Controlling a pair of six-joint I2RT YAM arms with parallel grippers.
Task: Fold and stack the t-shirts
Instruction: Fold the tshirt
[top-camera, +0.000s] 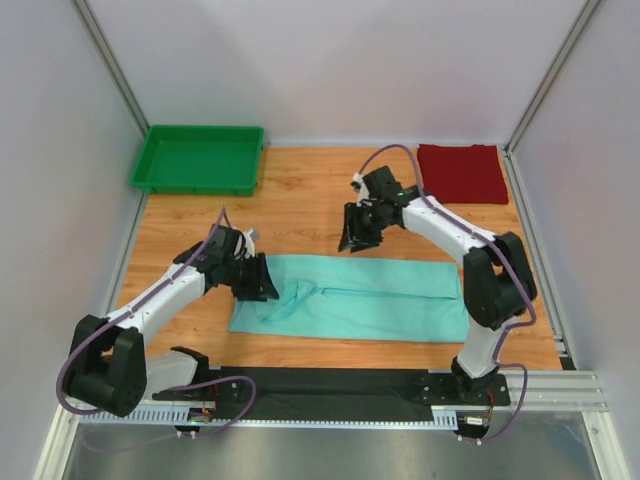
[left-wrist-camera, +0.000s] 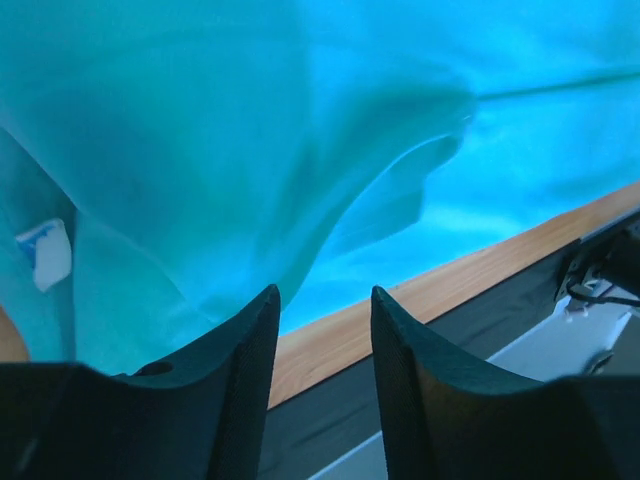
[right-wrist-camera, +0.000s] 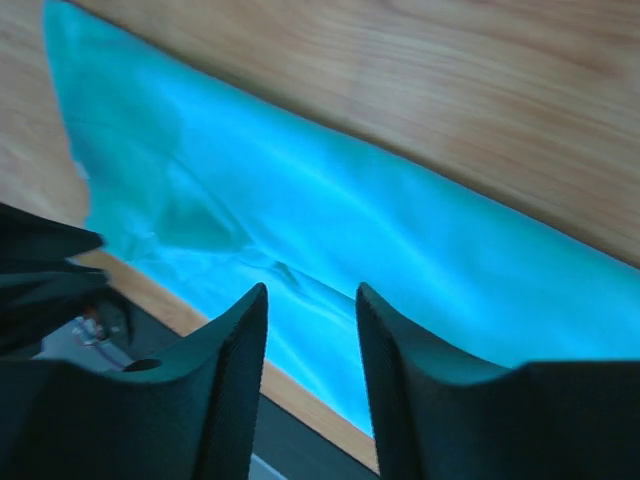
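The mint green t-shirt (top-camera: 360, 298) lies as a long folded strip across the near middle of the wooden table; it fills the left wrist view (left-wrist-camera: 300, 130), where its small white neck label (left-wrist-camera: 45, 252) shows, and the right wrist view (right-wrist-camera: 330, 230). The dark red t-shirt (top-camera: 461, 172) lies folded at the far right corner. My left gripper (top-camera: 262, 281) is open and empty at the strip's left end (left-wrist-camera: 323, 300). My right gripper (top-camera: 357, 236) is open and empty, just above the strip's far edge (right-wrist-camera: 310, 300).
A bright green plastic tray (top-camera: 198, 160) stands at the far left corner. A black strip (top-camera: 330, 382) runs along the table's near edge by the arm bases. Grey walls close in the left, right and back sides.
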